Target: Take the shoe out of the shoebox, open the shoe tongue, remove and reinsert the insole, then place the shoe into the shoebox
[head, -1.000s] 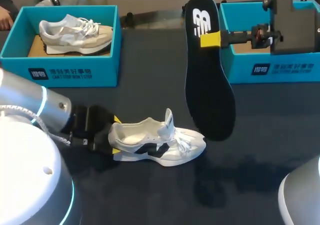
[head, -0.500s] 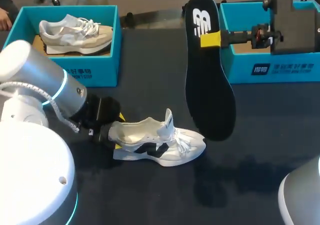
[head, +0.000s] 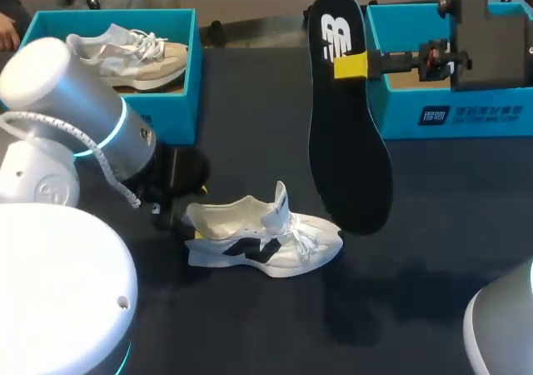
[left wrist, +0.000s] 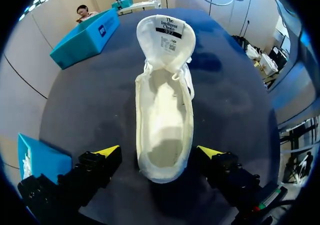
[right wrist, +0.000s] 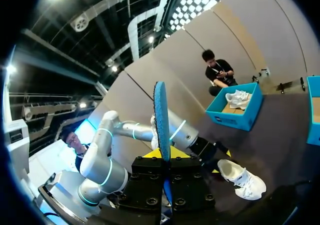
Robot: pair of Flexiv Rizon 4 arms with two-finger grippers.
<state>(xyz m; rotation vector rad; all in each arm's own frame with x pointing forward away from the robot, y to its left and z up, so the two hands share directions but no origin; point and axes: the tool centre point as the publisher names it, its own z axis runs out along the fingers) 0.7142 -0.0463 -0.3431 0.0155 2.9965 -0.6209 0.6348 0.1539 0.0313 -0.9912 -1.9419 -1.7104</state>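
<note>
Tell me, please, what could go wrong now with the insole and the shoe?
The left hand stands open around the heel of the shoe without gripping; the shoe may slide when the insole enters.
The right hand pinches the insole near one end; its long free part may bend and miss the opening.

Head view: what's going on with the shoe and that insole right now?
The right gripper has its jaws shut on the black insole, holding it up in the air. The white shoe lies on the table, tongue up, no insole inside. The left gripper sits at its heel, jaws open on either side, not touching.
</note>
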